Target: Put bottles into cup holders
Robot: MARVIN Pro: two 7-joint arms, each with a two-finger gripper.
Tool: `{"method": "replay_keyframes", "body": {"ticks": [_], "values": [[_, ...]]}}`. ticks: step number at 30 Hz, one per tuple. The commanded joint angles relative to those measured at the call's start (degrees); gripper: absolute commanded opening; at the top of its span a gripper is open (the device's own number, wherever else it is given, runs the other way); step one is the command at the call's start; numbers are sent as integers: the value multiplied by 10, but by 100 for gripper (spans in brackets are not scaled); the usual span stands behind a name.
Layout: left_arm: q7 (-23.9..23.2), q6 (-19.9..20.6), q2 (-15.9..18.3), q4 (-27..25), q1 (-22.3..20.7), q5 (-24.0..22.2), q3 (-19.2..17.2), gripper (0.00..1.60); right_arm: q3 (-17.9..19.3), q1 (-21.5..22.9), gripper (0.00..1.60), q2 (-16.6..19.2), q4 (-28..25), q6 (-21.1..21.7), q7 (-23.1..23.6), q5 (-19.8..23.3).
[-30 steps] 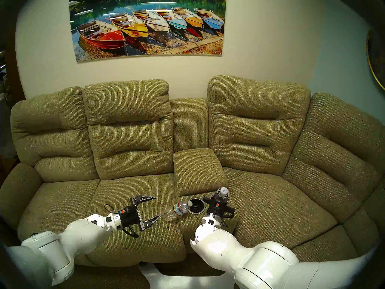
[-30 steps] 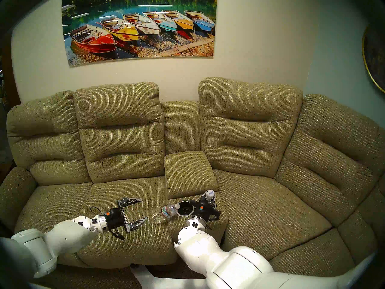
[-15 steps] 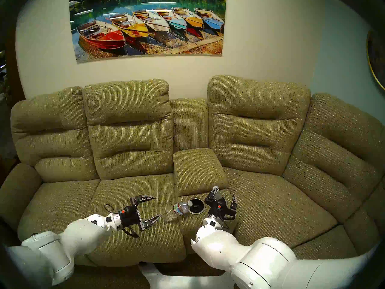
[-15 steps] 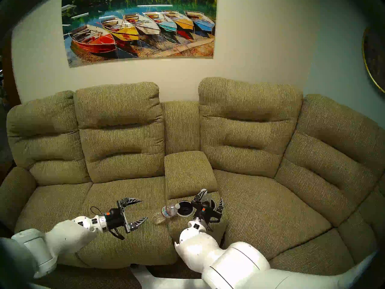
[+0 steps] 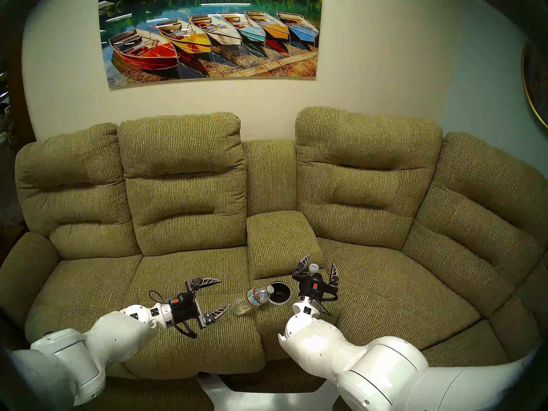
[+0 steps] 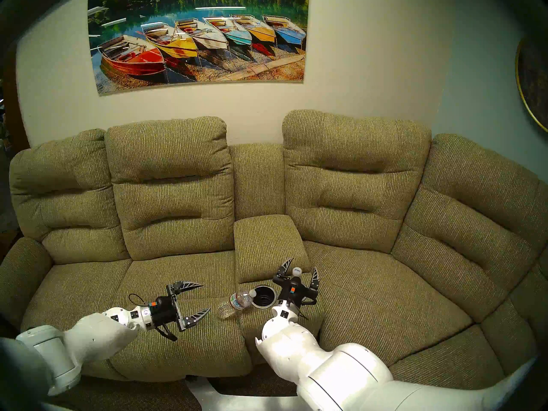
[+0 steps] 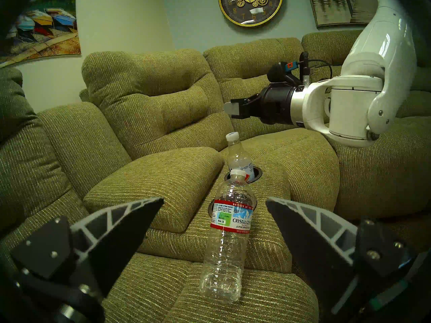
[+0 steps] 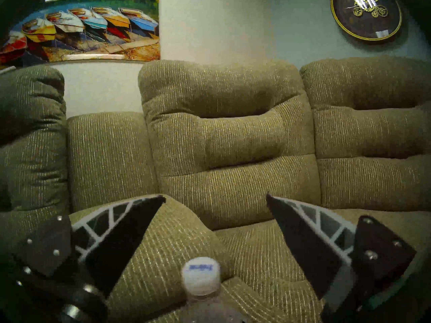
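Note:
A clear bottle with a blue-white-red label (image 5: 255, 298) lies tilted against the left side of the sofa's centre console, its white cap at the rim of the empty left cup holder (image 5: 280, 293). It also shows in the left wrist view (image 7: 229, 234). My left gripper (image 5: 225, 293) is open and empty just left of it. The second bottle (image 7: 239, 156) stands upright in the right cup holder (image 7: 257, 173), its label mostly sunk in the well. My right gripper (image 5: 321, 260) is open above its white cap (image 5: 313, 267), not touching it; the cap shows in the right wrist view (image 8: 201, 278).
The padded console armrest (image 5: 281, 241) rises right behind the cup holders. Soft olive seat cushions (image 5: 189, 283) lie on both sides, with the sofa backrest (image 5: 367, 176) behind. A boat picture and a wall clock (image 7: 250, 6) hang on the walls.
My right gripper, shut on the upright bottle a second ago, has opened, let it go in the right cup holder and risen above its cap. The left arm and the lying bottle have not moved.

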Motion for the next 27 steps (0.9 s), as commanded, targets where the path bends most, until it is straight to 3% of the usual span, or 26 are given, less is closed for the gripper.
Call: {"method": "replay_keyframes", "body": {"ticks": [1,21,25,27], "values": [[0,0,-1,-2,-1,0,0,160,16,-28,160,33,-40,-4,-60,-22],[0,0,-1,-2,-1,0,0,160,66,-128,160,68,-207,-4,-59,-115],[-4,9,-12,10,-20,13,8,160,80,-152,160,71,-248,4,-65,-137],[-6,12,-16,14,-28,18,11,160,88,-151,160,68,-242,1,-52,-137]]}}
